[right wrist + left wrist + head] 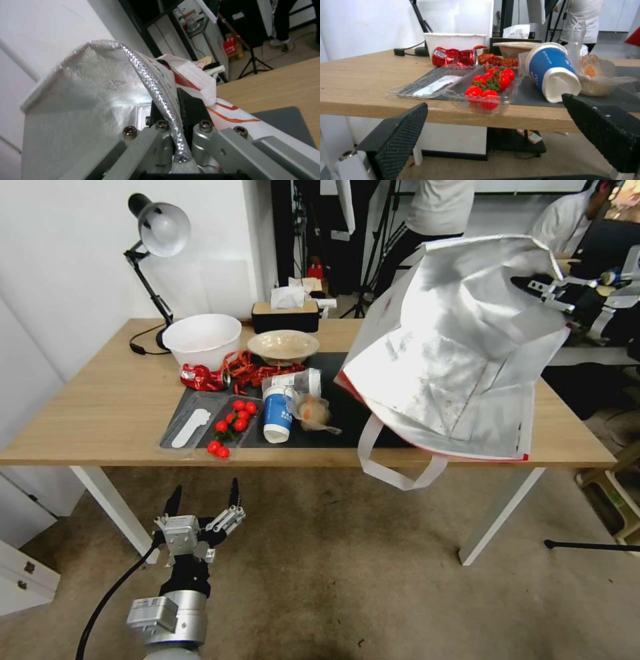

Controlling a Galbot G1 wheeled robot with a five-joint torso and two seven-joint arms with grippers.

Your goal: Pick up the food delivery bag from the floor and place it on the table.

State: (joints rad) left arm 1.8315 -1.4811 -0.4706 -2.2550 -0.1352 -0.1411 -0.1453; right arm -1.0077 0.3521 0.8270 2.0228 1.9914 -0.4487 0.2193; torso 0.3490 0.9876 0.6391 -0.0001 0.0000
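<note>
Silver foil is most of what I see of the food delivery bag [460, 360]: it hangs tipped toward me over the table [100, 407], mouth facing my head camera, its lower red-trimmed edge down at the wooden top near the front right corner, though I cannot tell whether it rests there. One white strap handle [393, 467] droops past the table's front edge. My right gripper [175, 125] has its two fingers pressed together on the bag's foil-bound rim, at the raised far side of the bag above the table's right end.

On the table's dark grey mat [347, 413], just beside the bag, lie a tipped blue-and-white paper cup [277, 413] and a small clear plastic bag with food [313, 410]. Nearer the table's front edge a clear tray holds cherry tomatoes [490, 85], touching a second clear tray with a white utensil [190, 427]. Behind those sit a crushed red can [200, 377], a white bowl [202, 340], a beige bowl [283, 345] and a black tissue box [285, 317]; a desk lamp [157, 240] stands at the table's back left.

My left gripper [203, 510] hovers low in front of the table's left leg, above the floor [320, 580], fingers spread wide and holding nothing.
</note>
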